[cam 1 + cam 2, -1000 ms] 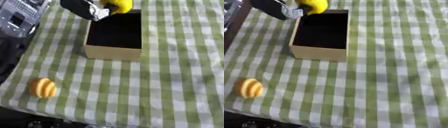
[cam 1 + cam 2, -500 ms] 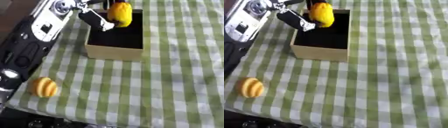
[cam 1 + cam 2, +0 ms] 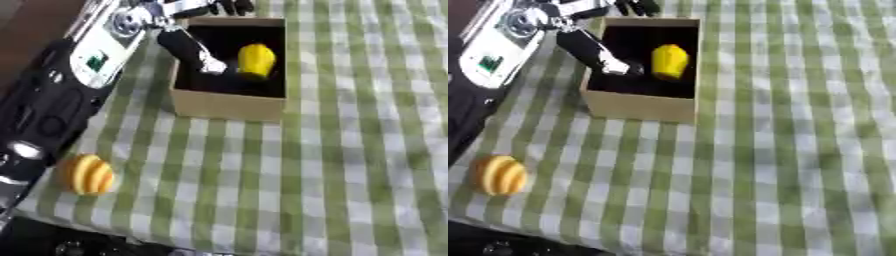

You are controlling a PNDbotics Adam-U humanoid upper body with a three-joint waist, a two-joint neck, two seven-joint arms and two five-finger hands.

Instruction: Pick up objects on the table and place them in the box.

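My left hand [image 3: 188, 47] reaches in from the upper left over the cardboard box [image 3: 229, 104], thumb stretched down into it, other fingers [image 3: 223, 7] dark and spread past the far rim. Fingers apart, holding nothing; the thumb tip sits just beside the yellow fruit [image 3: 255, 60] but I can't tell if it touches.

The yellow fruit is inside the box, near the middle-right of the dark interior. Smooth, bright yellow, blocky and lobed with a blunt top end, bell-pepper-like, standing roughly upright.

Box is open-topped, tan walls, black inside, on the green-and-white checked tablecloth [image 3: 350, 165].

Second item: orange ribbed ball [image 3: 500, 174], orange with paler yellow stripes running top to bottom, pumpkin-like, lying on the cloth near the lower left edge, well apart from the box.

My left arm [image 3: 52, 95] runs down the left side, black with a silver-white panel.

Right hand doesn't show.
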